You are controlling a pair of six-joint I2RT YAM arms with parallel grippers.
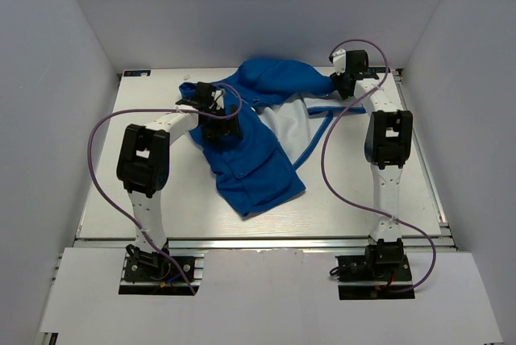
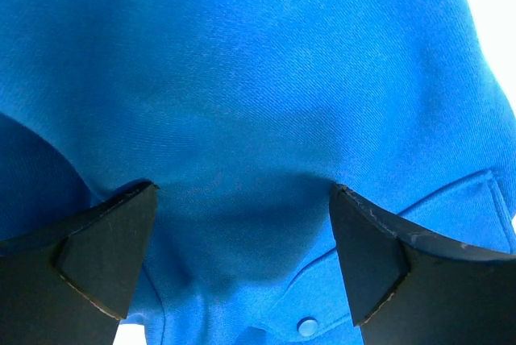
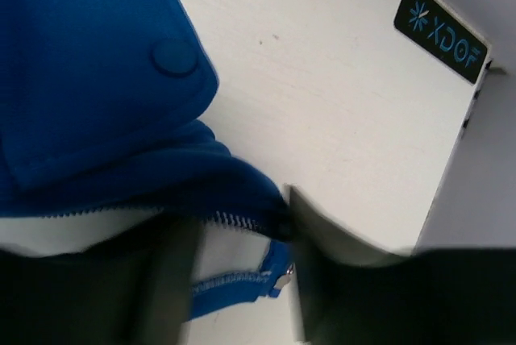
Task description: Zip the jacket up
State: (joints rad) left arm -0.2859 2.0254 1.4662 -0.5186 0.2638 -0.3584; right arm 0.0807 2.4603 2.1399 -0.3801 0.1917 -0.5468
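Blue cloth of the jacket lies open on the table, spread from the upper middle of the top view down to the centre, with the white lining showing at centre right. The left gripper hangs low over the left front panel with its jaws at their widest. Only plain fabric lies between them, and it holds nothing. The right gripper is at the upper right corner of the garment. In its wrist view the zipper teeth run between the two fingers. A small silvery piece sits just below, perhaps the pull. The fingers are blurred, so I cannot tell if they pinch the edge or only stand around it.

I judge the step to be taking hold of the zipper side. To do it well, the right jaws should take the edge close to the teeth, not the lining alone. The left one should find the opposite edge, since both sides must meet before any zipping.
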